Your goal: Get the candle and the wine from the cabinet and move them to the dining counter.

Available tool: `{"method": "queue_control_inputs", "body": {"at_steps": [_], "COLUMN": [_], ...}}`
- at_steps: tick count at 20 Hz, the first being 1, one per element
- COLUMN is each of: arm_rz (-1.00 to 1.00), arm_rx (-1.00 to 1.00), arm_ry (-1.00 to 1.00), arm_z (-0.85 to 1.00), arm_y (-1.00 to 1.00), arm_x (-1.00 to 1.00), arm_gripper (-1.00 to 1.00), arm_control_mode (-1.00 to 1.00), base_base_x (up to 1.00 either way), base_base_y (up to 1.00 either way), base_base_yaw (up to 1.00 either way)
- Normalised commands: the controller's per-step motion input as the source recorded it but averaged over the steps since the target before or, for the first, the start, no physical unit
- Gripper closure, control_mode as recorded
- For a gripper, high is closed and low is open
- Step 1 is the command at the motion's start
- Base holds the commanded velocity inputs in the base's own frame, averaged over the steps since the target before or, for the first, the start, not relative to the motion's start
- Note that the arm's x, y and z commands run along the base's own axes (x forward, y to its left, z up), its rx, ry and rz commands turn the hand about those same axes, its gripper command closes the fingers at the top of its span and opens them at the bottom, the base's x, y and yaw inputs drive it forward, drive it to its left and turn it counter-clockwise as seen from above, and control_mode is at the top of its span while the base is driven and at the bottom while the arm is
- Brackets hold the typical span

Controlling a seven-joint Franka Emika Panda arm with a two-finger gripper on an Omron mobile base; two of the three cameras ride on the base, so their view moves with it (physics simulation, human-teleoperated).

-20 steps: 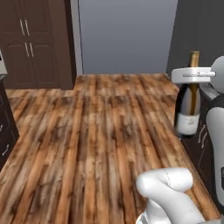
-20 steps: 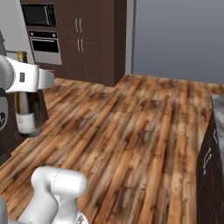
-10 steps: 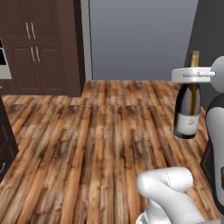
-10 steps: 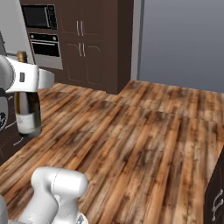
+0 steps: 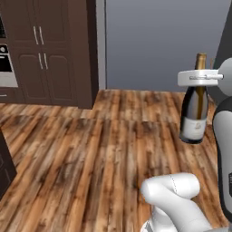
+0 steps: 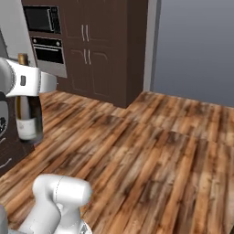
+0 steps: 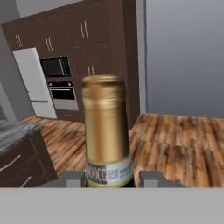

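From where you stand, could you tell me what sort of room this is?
Most likely a home kitchen: a built-in oven with a microwave above it, a white fridge, tall dark wood cabinets and plank flooring.

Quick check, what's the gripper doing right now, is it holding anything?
Gripper: closed on the gold-foil neck of the wine, bottle upright and carried above the wood floor.
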Motion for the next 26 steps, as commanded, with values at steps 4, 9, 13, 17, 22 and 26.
{"method": "queue_control_inputs", "body": {"at_steps": [4,9,13,17,22,26], "arm_rz": [0.0,0.0,0.0,0.0,0.0,0.0], "arm_rx": [0.0,0.0,0.0,0.0,0.0,0.0], "arm_ry": [0.0,0.0,0.0,0.0,0.0,0.0], "arm_z": [0.0,0.0,0.0,0.0,0.0,0.0], "arm_y": [0.0,0.0,0.0,0.0,0.0,0.0], "arm_x": [0.0,0.0,0.0,0.0,0.0,0.0], "arm_gripper": [1.0,1.0,1.0,1.0,1.0,1.0], "arm_control_mode": [1.0,1.0,1.0,1.0,1.0,1.0], "base_base_x": [1.0,1.0,1.0,1.0,1.0,1.0], "base_base_y": [0.0,0.0,0.0,-0.03,-0.14,-0.05], "base_base_yaw": [0.23,0.23,0.23,0.25,0.51,0.71]}}
